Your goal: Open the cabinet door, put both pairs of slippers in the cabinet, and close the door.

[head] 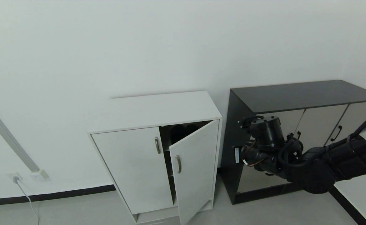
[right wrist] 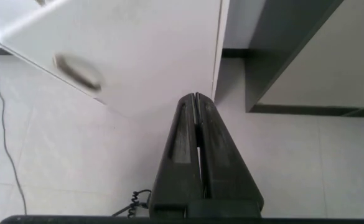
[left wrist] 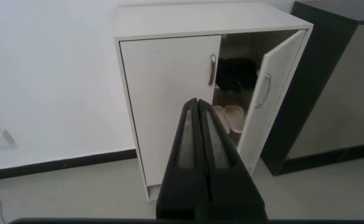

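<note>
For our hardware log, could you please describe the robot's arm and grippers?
The right arm is black, built of bulky cylindrical segments, with looped black cables and a small white label. The left gripper and right gripper are black, with long tapering fingers and grey pads.

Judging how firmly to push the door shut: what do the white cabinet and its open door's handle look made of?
White cabinet: likely laminated board, matte white, with flat panels and square edges. Open door's handle: probably brushed metal, being grey with a dull sheen, though coated plastic is possible.

Pale slippers (head: 183, 131) half hidden behind open door (head: 195, 168), door handle (right wrist: 76, 70) blurred; cabinet (head: 157, 109) foot cut off at edge
</note>
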### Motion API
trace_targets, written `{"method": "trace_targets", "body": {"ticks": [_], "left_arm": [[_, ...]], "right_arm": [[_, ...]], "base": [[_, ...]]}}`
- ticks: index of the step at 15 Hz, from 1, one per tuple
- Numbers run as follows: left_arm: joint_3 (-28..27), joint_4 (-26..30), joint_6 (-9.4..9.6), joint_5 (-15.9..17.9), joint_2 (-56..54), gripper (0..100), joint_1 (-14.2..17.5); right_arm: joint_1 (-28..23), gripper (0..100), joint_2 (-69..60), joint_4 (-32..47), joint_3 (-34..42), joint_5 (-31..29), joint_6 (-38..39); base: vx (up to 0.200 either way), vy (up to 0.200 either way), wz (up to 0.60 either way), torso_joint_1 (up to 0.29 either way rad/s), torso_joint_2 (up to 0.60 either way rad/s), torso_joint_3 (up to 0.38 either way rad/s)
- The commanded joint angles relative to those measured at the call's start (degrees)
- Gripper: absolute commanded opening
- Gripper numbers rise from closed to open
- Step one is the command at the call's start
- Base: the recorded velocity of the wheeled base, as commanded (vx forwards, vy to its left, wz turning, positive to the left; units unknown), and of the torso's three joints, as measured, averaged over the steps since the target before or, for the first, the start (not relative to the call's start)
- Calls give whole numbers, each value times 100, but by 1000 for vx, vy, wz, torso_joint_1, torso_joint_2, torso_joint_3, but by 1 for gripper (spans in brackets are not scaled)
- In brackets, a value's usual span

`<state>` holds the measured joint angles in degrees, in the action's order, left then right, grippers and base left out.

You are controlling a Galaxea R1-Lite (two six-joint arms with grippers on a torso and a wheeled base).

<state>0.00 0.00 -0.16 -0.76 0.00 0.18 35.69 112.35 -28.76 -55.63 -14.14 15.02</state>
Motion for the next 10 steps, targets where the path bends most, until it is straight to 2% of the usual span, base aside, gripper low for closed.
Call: {"method": "trace_targets", "body": {"ticks": [1,4,6,10], "left_arm": [[0,0,-2,-4,0,0,-1],[0,0,-2,-4,0,0,-1],[0,0,-2,-4,0,0,-1],[0,0,-2,-4,0,0,-1]], "right_arm": [[113,0,-64,-33,157,52,-25],[157,0,-99,-174,254,315,-25],[157,0,-99,-332,359,386,-34],[166,0,-134,-1273,1107,913,-210]], "base": [[0,0,600,-7,2,-2],[0,0,600,1,1,1],[0,0,0,0,0,0],[0,0,0,0,0,0]]}}
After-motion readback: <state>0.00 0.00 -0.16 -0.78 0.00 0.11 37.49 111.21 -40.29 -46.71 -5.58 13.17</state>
